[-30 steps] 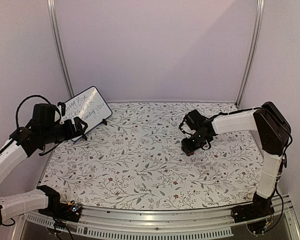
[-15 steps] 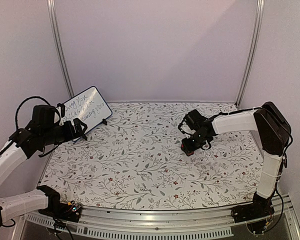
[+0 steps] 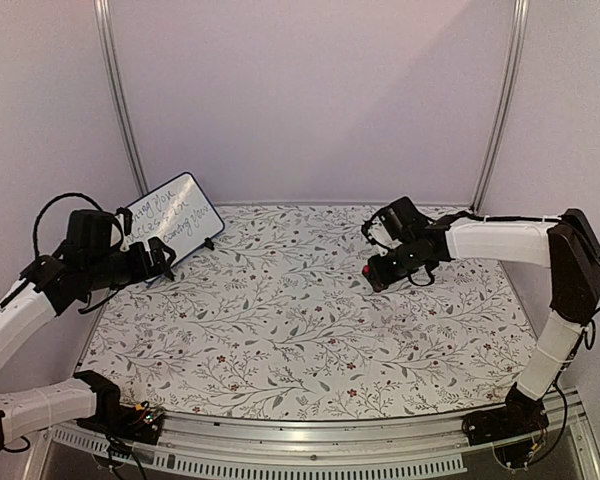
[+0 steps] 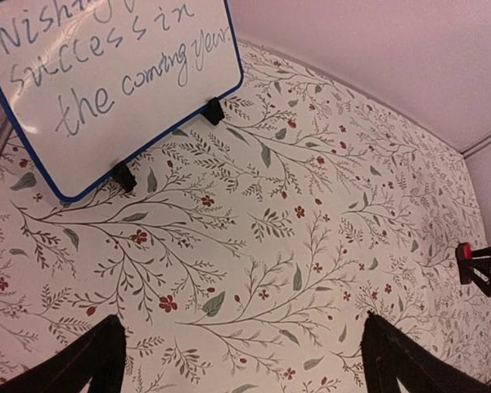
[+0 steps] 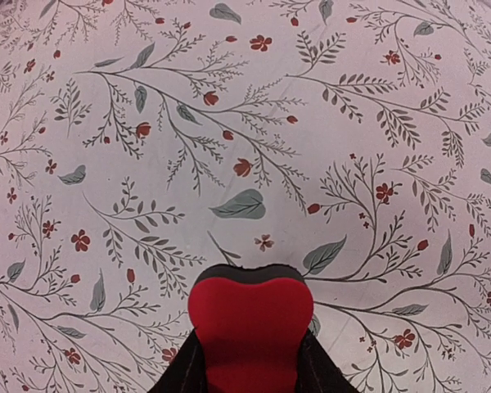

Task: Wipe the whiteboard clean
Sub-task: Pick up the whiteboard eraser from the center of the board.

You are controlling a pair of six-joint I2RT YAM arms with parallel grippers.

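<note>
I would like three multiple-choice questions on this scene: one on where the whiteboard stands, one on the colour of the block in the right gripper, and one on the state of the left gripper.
1. On the table, where does the whiteboard stand?
A. front right corner
B. back left corner
C. middle

2. What colour is the block held by the right gripper?
A. red
B. blue
C. green

3. How is the left gripper?
A. shut on the whiteboard
B. shut on nothing
C. open, holding nothing

Answers:
1 B: the top view shows the board leaning at the far left edge, near the left arm.
2 A: the right wrist view shows a red block squeezed between the fingers.
3 C: the left wrist view shows the fingers wide apart with only the table between them.
</note>
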